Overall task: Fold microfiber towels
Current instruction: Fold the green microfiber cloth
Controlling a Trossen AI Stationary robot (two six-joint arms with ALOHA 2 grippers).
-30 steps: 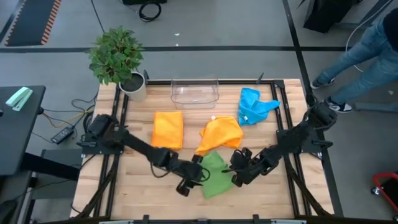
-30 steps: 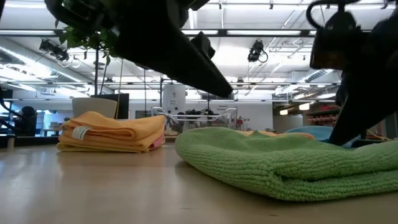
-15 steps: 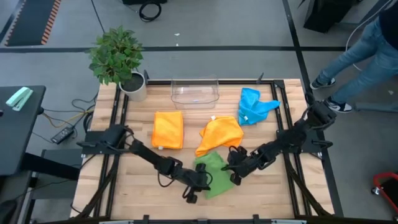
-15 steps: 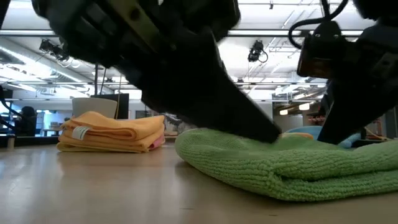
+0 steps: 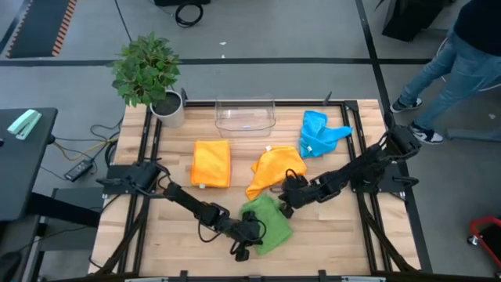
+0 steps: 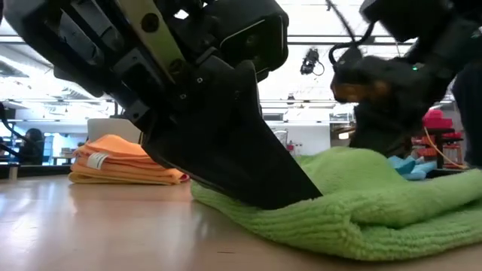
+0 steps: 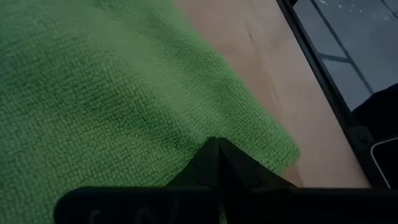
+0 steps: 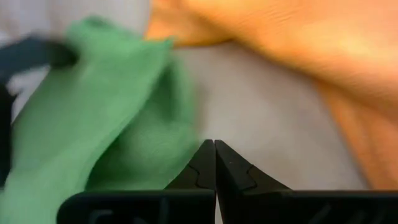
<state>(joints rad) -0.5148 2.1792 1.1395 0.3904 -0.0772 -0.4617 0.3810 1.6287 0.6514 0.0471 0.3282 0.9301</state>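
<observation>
A green towel [image 5: 270, 223] lies bunched on the table's near middle. My left gripper [image 5: 252, 229] is shut, with its tips down on the towel's near left part. My right gripper [image 5: 283, 202] is shut at the towel's far right corner. In the right wrist view its fingertips [image 8: 214, 144] stand over bare wood, between the green towel [image 8: 93, 124] and a crumpled orange towel [image 5: 278, 167]. A folded orange towel [image 5: 211, 163] lies flat at the left. A blue towel [image 5: 317, 133] lies crumpled at the far right. My left gripper presses its shut fingertips [image 7: 217, 149] down on the green towel's top layer [image 7: 186, 124], near the towel's near edge [image 6: 316, 207]. The fingers slant down from the table's left. The towel lies on the table beneath them. My right gripper stands against the towel's far right fold [image 8: 168, 124]; I cannot tell whether it touches.
A clear plastic bin [image 5: 245, 116] stands at the far edge, with a potted plant [image 5: 149, 74] at the far left corner. A person [image 5: 462, 55] stands on the floor beyond the table's right side. Bare wood shows along the near edge and near right.
My left gripper has shut, rolled, and come down toward the near edge onto the green towel. My right gripper has gone from the towel's right edge toward the far left, near the orange towel. The green towel has shifted a little left, now humped at its far right.
</observation>
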